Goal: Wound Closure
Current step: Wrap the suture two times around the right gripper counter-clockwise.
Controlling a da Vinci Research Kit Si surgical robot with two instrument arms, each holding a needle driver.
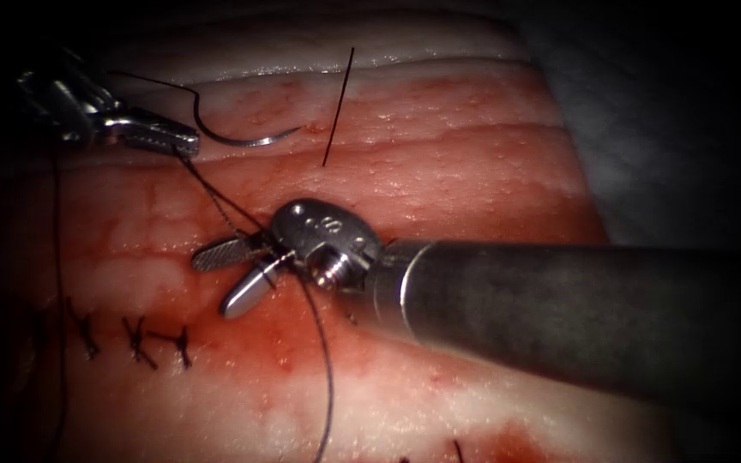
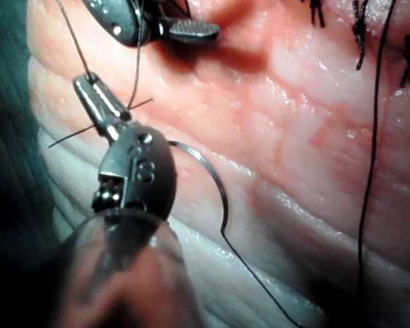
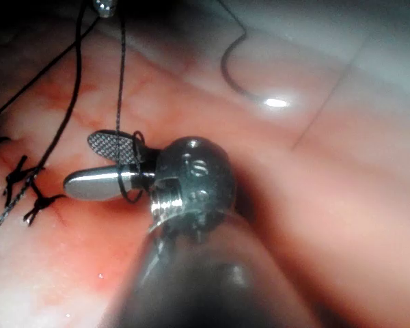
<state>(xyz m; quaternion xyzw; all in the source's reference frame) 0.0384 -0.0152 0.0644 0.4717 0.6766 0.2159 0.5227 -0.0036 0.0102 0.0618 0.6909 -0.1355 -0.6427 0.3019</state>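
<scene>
Two tools work over the tissue (image 1: 439, 163), with three dark stitches (image 1: 135, 339) already tied along the cut at the near left. At the far left, the left tool (image 1: 183, 141) has its jaws together, clamped on the thread (image 1: 216, 199); the left wrist view shows the strand pinched at the tip of its jaws (image 2: 90, 80). Just right of that tool the needle (image 1: 237, 137) lies loose on the tissue's far side, held by neither tool and not driven in, its curve opening away from the cut and its point toward the right. A short cut end of thread (image 1: 338, 107) lies straight on the tissue just right of the needle. From the left tool the thread runs down and right to the right tool (image 1: 216, 279), near the middle, whose jaws stand apart and hold nothing; the thread wraps around them in a loop, seen in the right wrist view as a dark turn around both jaws (image 3: 131, 167). Past the tool, the thread trails toward the near edge. Red fluid (image 1: 259, 339) pools on the tissue just below the right tool.
</scene>
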